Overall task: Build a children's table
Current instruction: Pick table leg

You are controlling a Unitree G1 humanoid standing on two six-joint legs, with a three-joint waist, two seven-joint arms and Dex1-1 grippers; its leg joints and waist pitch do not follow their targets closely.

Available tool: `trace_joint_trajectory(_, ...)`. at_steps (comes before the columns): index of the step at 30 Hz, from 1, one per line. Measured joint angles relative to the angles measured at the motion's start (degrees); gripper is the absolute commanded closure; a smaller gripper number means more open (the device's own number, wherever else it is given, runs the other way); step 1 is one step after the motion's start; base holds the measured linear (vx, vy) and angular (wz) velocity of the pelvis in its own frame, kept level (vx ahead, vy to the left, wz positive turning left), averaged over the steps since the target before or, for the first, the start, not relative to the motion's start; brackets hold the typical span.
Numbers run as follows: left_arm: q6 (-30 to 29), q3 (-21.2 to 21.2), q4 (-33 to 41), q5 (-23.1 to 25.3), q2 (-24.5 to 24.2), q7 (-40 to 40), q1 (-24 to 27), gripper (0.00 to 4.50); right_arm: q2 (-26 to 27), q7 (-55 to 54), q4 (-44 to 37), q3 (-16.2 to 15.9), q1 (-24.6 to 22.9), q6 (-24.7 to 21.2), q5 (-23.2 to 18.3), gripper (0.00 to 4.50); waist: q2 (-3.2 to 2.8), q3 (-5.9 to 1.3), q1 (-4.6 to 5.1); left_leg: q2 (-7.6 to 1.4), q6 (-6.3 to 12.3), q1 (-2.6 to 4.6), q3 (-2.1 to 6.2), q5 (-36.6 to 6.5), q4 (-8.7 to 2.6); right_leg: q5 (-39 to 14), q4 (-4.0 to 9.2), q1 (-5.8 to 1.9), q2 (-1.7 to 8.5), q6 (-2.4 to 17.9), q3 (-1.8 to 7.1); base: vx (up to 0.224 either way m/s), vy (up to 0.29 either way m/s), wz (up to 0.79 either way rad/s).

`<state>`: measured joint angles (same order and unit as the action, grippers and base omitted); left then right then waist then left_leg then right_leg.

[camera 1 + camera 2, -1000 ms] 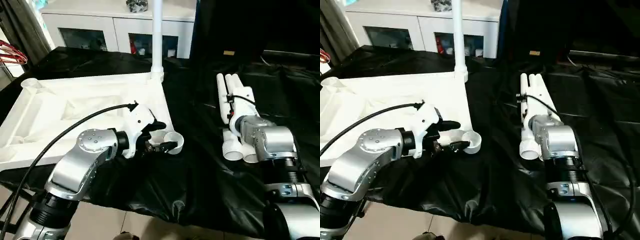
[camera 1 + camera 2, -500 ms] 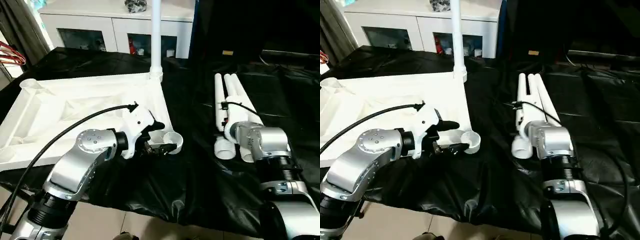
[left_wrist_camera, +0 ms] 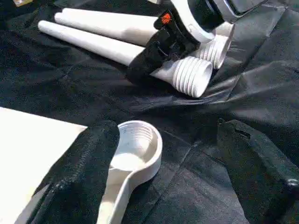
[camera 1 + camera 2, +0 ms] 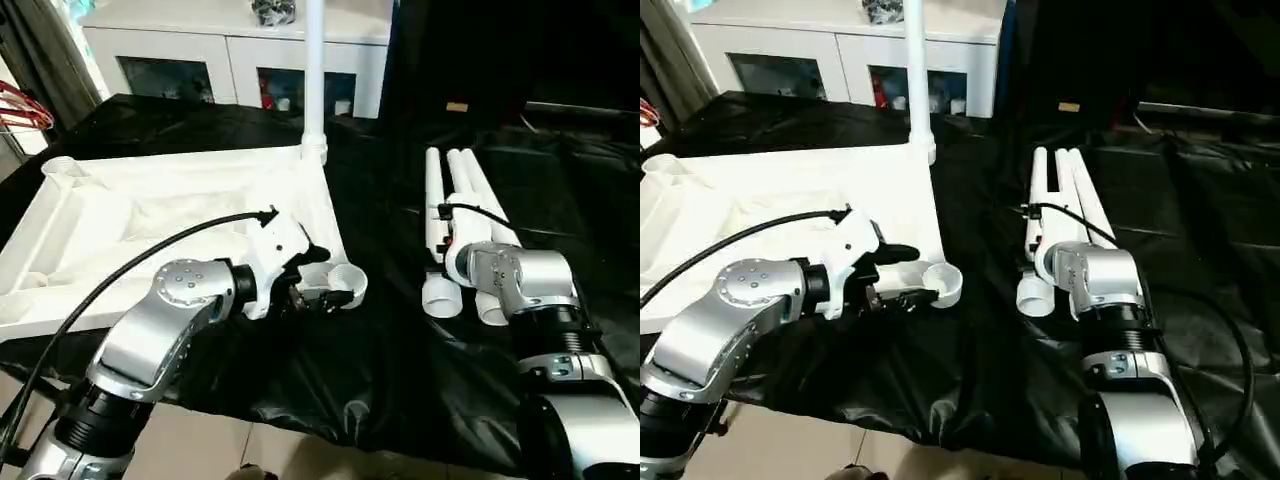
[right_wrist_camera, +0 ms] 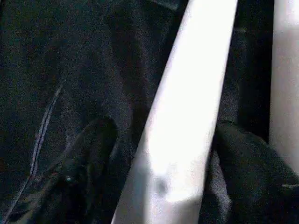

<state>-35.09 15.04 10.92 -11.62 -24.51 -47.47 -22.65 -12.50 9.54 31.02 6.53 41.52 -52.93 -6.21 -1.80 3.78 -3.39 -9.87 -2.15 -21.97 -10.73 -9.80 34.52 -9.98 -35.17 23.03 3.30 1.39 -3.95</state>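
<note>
The worktop (image 4: 400, 330) is covered with a creased black sheet. Behind it a white cabinet (image 4: 230, 50) with glazed doors is seen, and a dark panel stands at the far right.

The white tabletop (image 4: 150, 215) lies underside up on the left part of the worktop, one leg (image 4: 314, 70) standing upright in its far right corner socket. The near right corner socket (image 4: 348, 283) is open. The left claw (image 4: 318, 278) is placed at this socket with its fingers apart: in the left wrist view one finger (image 3: 81, 172) touches the socket rim, the other is clear of it.

Three loose legs (image 4: 460, 215) lie side by side on the right part of the worktop, flared ends toward the near edge. The right claw (image 3: 156, 56) is clamped on one loose leg (image 5: 182, 121).

Compared with one second earlier, the flared end of the clamped leg is located further left, and the right forearm has shifted left with it. The left claw is unchanged.
</note>
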Motion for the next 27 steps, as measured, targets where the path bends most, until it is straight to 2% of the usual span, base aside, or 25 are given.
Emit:
trace_joint_trajectory(15,0.26,1.29,-0.08,0.12,-1.26,-1.04,-0.11,0.66,-0.39,0.64,6.94,2.31,1.96,3.56,-1.00,2.47,0.37,-0.23,0.01,-0.01,-0.03,0.23,0.01,0.02,0.05,-0.11,-0.06,-0.20,0.00,-0.18,0.00,0.000,0.000,0.00)
trace_joint_trajectory(22,0.48,1.22,-0.82,0.09,-1.48,-1.12,-0.94,0.66,-0.29,-0.38,9.00,4.58,2.37,5.30,-2.22,2.62,0.38,-0.23,-0.04,0.00,-0.03,0.26,0.01,0.02,0.07,-0.10,-0.06,-0.25,0.00,-0.17,0.00,0.000,0.000,0.00)
trace_joint_trajectory(27,2.71,0.04,-4.04,1.04,0.89,2.26,-3.72,0.66,0.51,0.09,9.01,7.42,1.29,9.62,-4.39,2.63,0.34,-0.21,-0.02,0.00,-0.03,0.27,0.02,0.02,0.08,-0.08,-0.05,-0.25,0.00,-0.16,0.00,0.000,0.000,0.00)
